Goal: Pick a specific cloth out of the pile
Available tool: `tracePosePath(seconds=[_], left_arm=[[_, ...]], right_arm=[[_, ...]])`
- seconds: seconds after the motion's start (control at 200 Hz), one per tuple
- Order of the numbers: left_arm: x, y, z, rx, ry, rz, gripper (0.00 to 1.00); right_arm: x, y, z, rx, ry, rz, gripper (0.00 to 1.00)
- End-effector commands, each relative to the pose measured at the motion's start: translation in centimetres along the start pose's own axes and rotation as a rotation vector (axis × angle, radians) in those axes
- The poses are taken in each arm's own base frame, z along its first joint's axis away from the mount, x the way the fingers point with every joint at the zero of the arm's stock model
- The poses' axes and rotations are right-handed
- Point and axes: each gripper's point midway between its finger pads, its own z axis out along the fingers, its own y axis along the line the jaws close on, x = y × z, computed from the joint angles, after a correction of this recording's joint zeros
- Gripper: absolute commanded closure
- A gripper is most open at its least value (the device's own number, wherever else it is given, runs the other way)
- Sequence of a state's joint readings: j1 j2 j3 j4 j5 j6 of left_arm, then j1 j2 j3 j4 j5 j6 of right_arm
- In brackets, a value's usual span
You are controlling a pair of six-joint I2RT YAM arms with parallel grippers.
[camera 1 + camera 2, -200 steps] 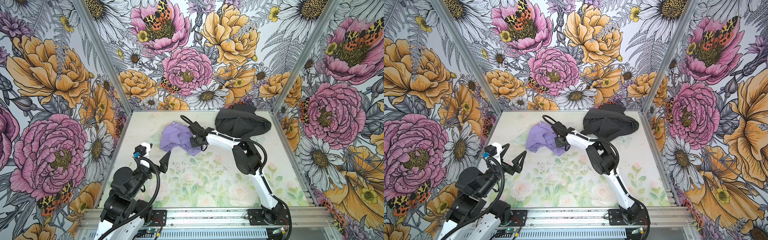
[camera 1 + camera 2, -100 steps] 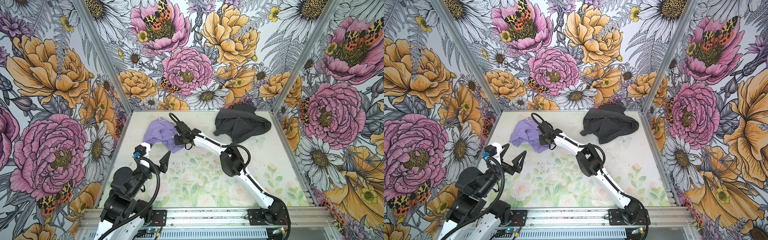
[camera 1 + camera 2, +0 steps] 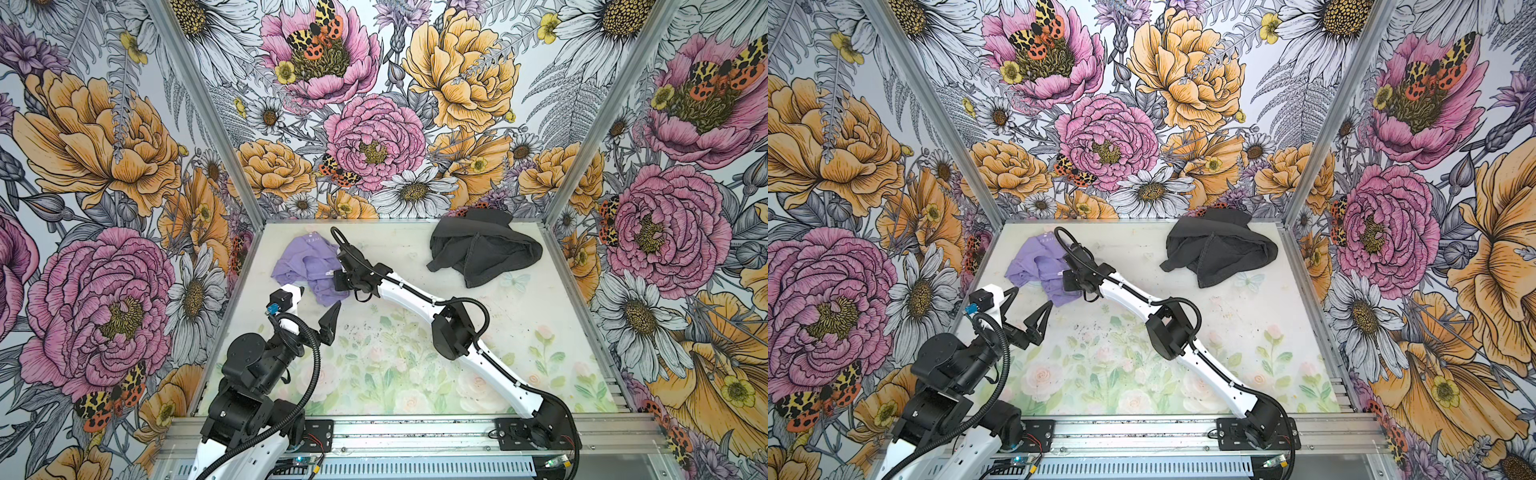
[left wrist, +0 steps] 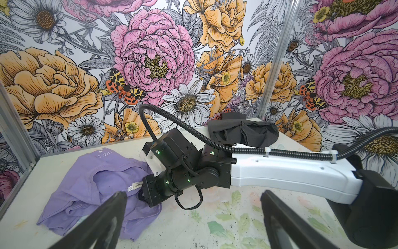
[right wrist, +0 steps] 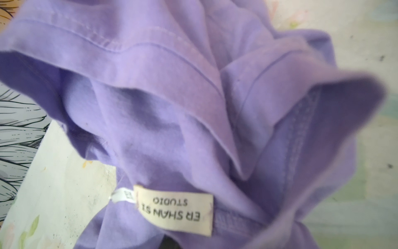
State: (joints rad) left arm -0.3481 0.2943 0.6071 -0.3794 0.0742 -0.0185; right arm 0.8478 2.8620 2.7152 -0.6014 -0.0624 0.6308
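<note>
Lavender cloth (image 3: 305,266) lies at eleven o'clock, long axis twelve-to-six (lettering (image 3: 312,240) at twelve); right gripper (image 3: 334,277) buried in it, grip unclear; left gripper (image 3: 1034,296) spread wide.

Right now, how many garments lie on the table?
2: the light lavender thin fabric cloth at the far left; the thick dark charcoal-grey garment at the far right. Folds might hide more.

bright, even, soft light with faint shadows; wrist views bend at edges; the near lavender cloth (image 5: 193,107) blurs.
</note>
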Motion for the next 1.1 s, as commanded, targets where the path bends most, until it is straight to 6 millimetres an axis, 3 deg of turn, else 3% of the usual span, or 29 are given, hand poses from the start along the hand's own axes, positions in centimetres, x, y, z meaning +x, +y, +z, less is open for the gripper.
tracePosePath(seconds=[0.0,0.14,0.405,0.631,0.741,0.931,1.036,1.051,1.096], left_arm=[[0.6,0.6,0.2,-0.029,0.021,0.012,0.01],[0.6,0.8,0.2,-0.041,0.021,0.012,0.01],[0.8,1.4,0.4,-0.067,0.031,0.016,0.01],[1.2,2.5,0.5,-0.128,0.046,0.02,0.01],[1.6,3.5,0.6,-0.18,0.065,0.023,0.01],[1.5,6.0,0.7,-0.331,0.089,-0.038,0.01],[1.1,7.3,1.0,-0.411,0.061,-0.12,0.01],[1.1,7.4,1.1,-0.418,0.056,-0.13,0.01],[1.2,8.1,1.4,-0.456,0.045,-0.161,0.01]], right_arm=[[-2.5,2.1,-2.0,-0.048,-0.06,-0.019,0.73],[-4.2,3.2,-4.6,-0.049,-0.088,-0.04,0.64],[-7.3,5.8,-11.5,-0.051,-0.154,-0.094,0.52],[-9.8,6.2,-18.7,-0.005,-0.249,-0.139,0.46],[-10.1,6.0,-22.6,-0.001,-0.309,-0.161,0.45],[-10.2,2.9,-30.2,0.016,-0.452,-0.147,0.43],[-8.8,0.3,-33.4,0.046,-0.507,-0.145,0.41],[-9.1,-1.1,-34.0,0.068,-0.523,-0.13,0.41],[-8.5,-2.9,-35.4,0.089,-0.545,-0.113,0.39]])
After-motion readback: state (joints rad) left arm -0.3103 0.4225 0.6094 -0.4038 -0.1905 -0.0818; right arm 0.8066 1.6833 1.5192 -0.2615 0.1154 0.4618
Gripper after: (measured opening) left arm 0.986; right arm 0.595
